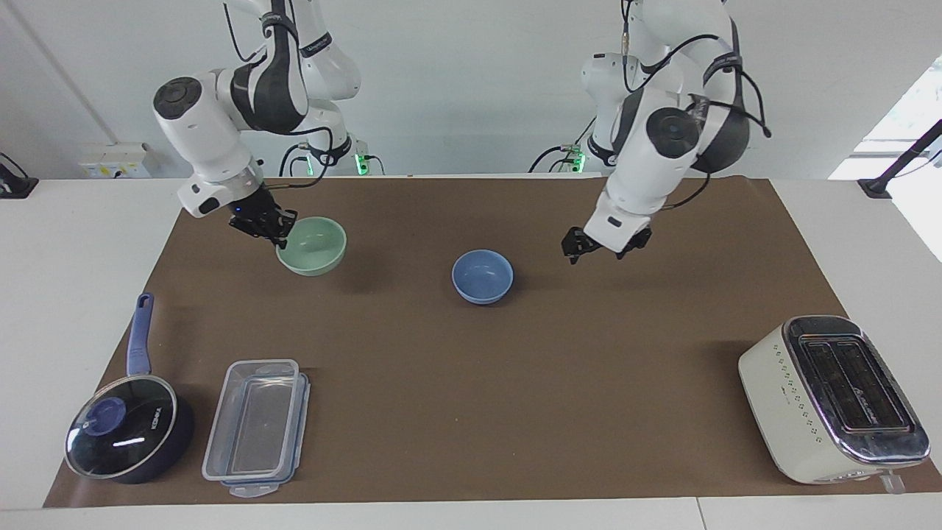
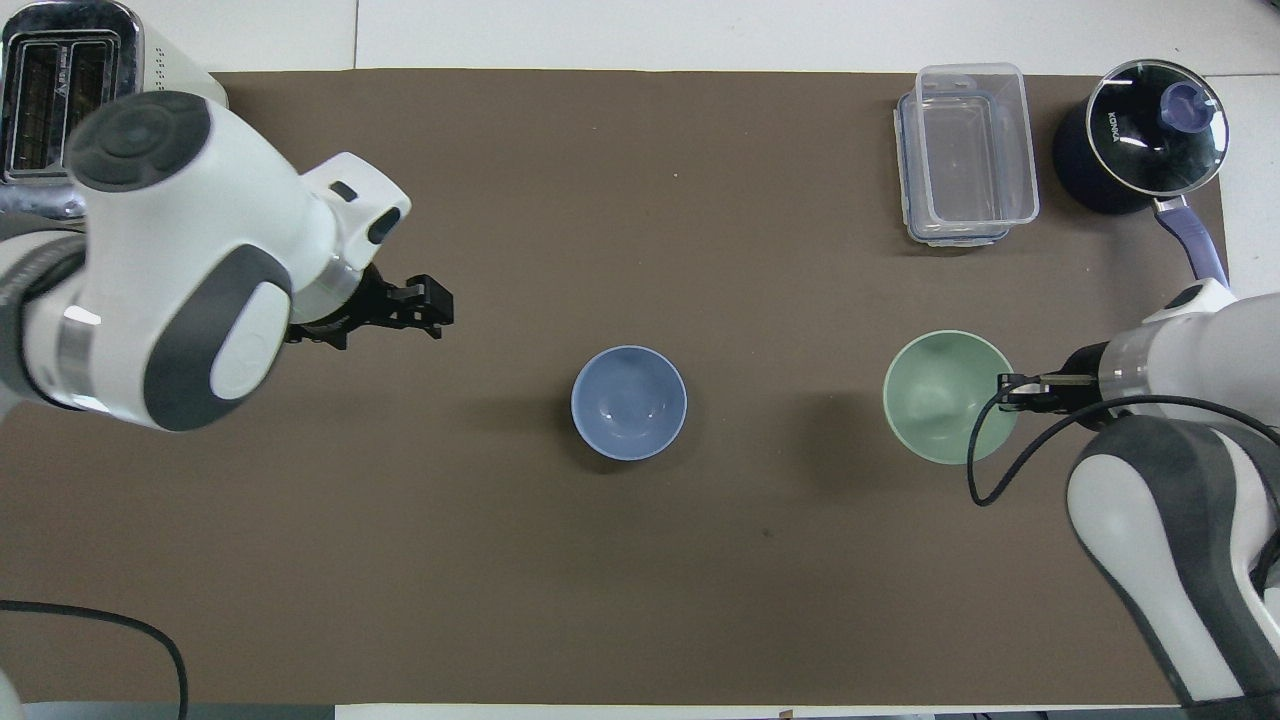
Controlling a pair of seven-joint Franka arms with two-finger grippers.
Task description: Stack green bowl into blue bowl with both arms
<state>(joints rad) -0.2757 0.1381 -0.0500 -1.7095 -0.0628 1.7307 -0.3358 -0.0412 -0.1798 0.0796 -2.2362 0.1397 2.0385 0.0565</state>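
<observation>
Right gripper (image 1: 266, 224) clamps the rim of the small pale mint-green bowl (image 1: 313, 246), held raised over the brown mat (image 1: 515, 383). The small periwinkle-blue bowl (image 1: 482, 276) sits mid-mat. Left gripper (image 1: 600, 246) hangs over bare mat beside it, fingers parted.

Matt green bowl (image 1: 312, 246) and blue bowl (image 1: 482, 276) (both smooth); clear plastic container (image 1: 256, 427); shiny metal-topped toaster (image 1: 835, 397).

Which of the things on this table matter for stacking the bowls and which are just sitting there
Part of the job:
green bowl, held off the mat by the right gripper
blue bowl, on the mat
left gripper, over the mat beside the blue bowl

Just lying about:
toaster
saucepan
plastic container
</observation>
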